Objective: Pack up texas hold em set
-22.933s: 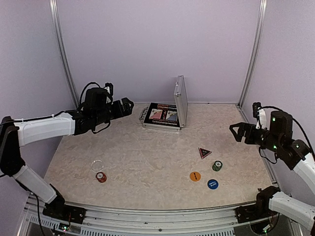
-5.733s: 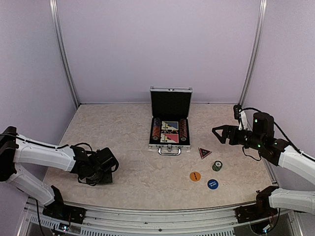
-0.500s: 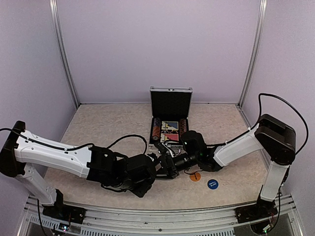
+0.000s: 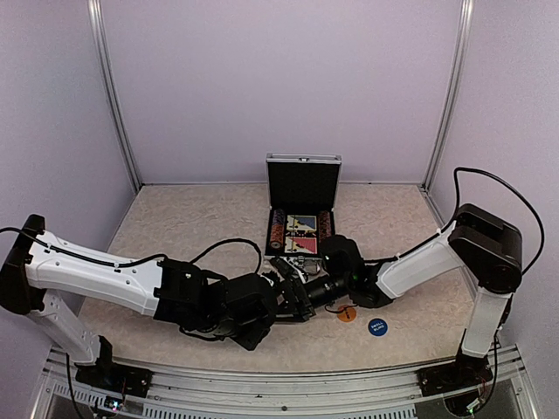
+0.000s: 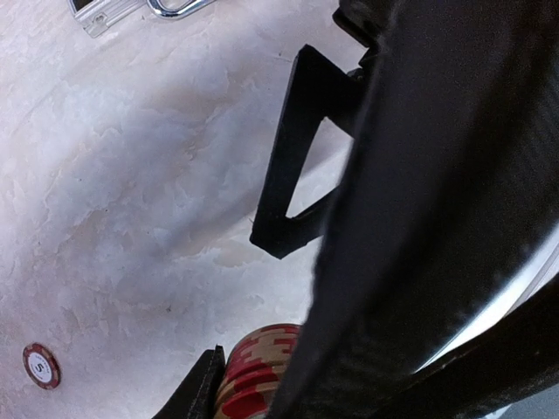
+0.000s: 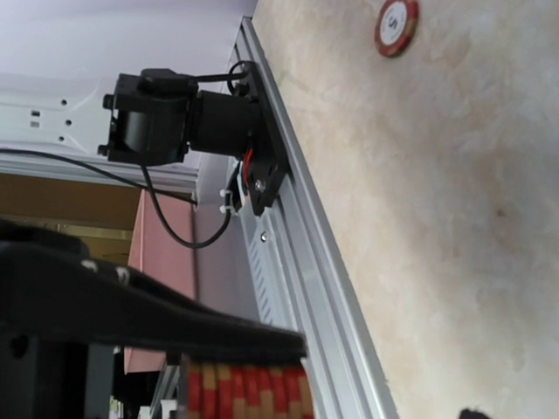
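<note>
Centre of the top view: my left gripper (image 4: pixel 284 297) clenches the red chip stack (image 5: pixel 258 375). The right gripper (image 4: pixel 307 290) meets it; I cannot tell its grip. The open briefcase (image 4: pixel 302 183) lies just above both.

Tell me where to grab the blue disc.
Pinch the blue disc across its rim, coming straight down from above. It lies flat on the table, so only its thin edge offers a hold, and it sits clear of the orange disc.
</note>
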Tool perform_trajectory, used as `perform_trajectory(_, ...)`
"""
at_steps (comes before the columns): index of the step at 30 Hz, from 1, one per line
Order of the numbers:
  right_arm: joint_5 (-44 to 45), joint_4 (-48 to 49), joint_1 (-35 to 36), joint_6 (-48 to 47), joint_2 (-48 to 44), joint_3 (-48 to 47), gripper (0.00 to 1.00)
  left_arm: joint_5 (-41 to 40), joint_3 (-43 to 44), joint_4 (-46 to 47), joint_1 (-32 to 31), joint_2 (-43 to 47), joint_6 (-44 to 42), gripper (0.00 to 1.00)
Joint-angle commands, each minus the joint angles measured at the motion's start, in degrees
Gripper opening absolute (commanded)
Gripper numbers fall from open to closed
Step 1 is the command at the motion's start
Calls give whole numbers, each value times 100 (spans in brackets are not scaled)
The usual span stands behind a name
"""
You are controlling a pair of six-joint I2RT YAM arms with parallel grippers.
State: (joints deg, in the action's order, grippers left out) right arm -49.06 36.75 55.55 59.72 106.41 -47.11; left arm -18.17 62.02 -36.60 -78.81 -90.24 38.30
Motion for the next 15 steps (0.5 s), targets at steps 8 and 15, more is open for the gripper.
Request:
perform_trajectory(8, -207, 379, 219, 130, 297, -166, 84, -112, 151, -5, -38, -38, -34, 0)
perform_trajectory(15, -294, 619, 244, 246, 353, -130, 77, -90, 135, 37, -47, -42, -36, 0)
